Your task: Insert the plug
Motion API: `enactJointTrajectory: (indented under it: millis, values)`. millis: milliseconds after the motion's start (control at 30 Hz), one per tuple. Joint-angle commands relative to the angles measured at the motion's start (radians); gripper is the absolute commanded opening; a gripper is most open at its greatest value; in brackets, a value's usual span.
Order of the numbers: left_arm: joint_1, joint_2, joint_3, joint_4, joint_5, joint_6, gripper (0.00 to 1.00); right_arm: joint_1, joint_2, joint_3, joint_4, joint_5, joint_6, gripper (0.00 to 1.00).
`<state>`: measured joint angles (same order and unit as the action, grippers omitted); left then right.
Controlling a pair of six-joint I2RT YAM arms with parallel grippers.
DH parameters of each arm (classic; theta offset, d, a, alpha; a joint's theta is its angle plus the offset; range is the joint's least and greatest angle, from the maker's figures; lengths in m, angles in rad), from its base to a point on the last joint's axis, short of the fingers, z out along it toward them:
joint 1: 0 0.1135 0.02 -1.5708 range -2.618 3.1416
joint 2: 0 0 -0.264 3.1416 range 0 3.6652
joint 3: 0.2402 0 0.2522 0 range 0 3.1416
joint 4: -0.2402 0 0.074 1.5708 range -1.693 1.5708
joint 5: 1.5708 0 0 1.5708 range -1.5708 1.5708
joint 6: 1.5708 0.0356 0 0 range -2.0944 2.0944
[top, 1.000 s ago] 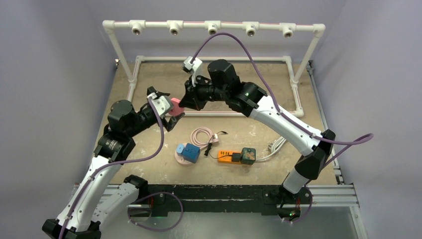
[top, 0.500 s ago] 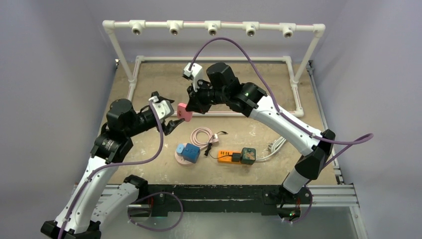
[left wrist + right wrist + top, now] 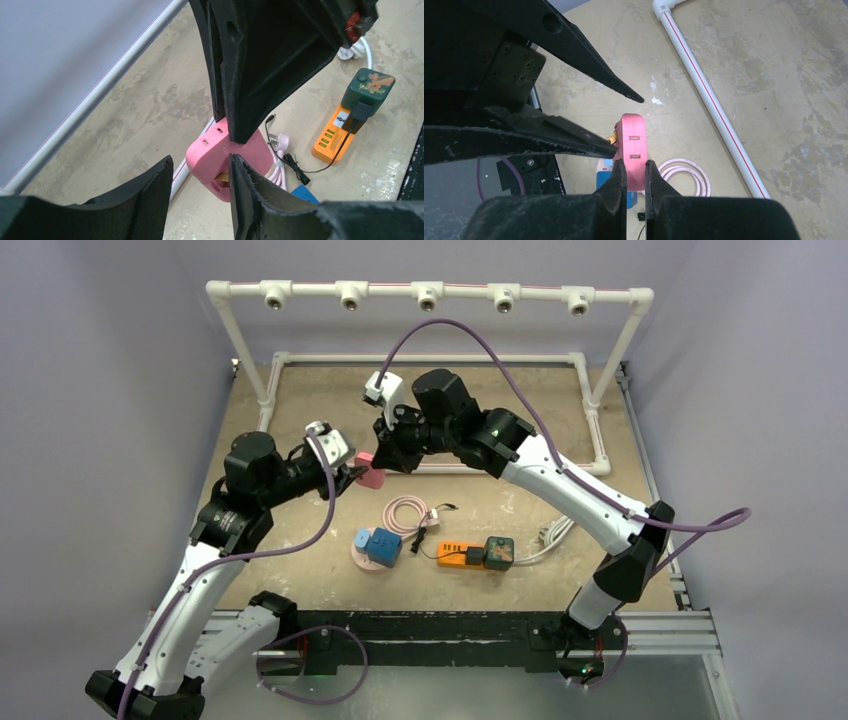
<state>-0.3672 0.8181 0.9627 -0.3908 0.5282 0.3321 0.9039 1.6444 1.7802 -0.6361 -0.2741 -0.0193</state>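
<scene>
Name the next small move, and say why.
Probably close the left gripper on the plug. Its jaws stand open with the plug's free end just ahead of them, while the right gripper is shut on the other end and holds it in the air.

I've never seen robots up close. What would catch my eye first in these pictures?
In mid-air above the table, the right gripper pinches a bright pink plug, and the left gripper holds its open jaws just short of it. Below, nearer the front, lies an orange power strip with a green block plugged in, and a blue cube to its left.
</scene>
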Motion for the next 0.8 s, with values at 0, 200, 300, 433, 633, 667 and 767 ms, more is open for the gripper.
enactJointTrajectory:
  millis: [0,200,300,433,633,667,767]
  values:
    - [0.001,-0.002,0.029,-0.018,-0.018,0.01,0.35,0.01,-0.06,0.041,0.01,-0.001,-0.015,0.0]
    - [0.001,0.011,0.045,-0.077,0.026,0.049,0.2,0.01,-0.082,0.033,-0.007,0.012,-0.021,0.0]
    - [0.001,0.015,0.052,-0.094,0.043,0.066,0.17,0.01,-0.096,0.023,-0.014,0.016,-0.031,0.0]
    - [0.001,0.026,0.074,-0.109,0.064,0.065,0.17,0.01,-0.113,0.007,-0.022,0.026,-0.042,0.0]
    - [0.001,0.045,0.11,-0.036,0.122,-0.099,0.46,0.011,-0.091,0.017,-0.019,0.037,-0.042,0.0]
    - [0.001,0.049,0.116,-0.019,0.132,-0.127,0.51,0.012,-0.086,0.022,-0.02,0.039,-0.042,0.0]
    - [0.001,0.056,0.121,0.002,0.176,-0.177,0.65,0.014,-0.071,0.04,-0.019,0.048,-0.041,0.0]
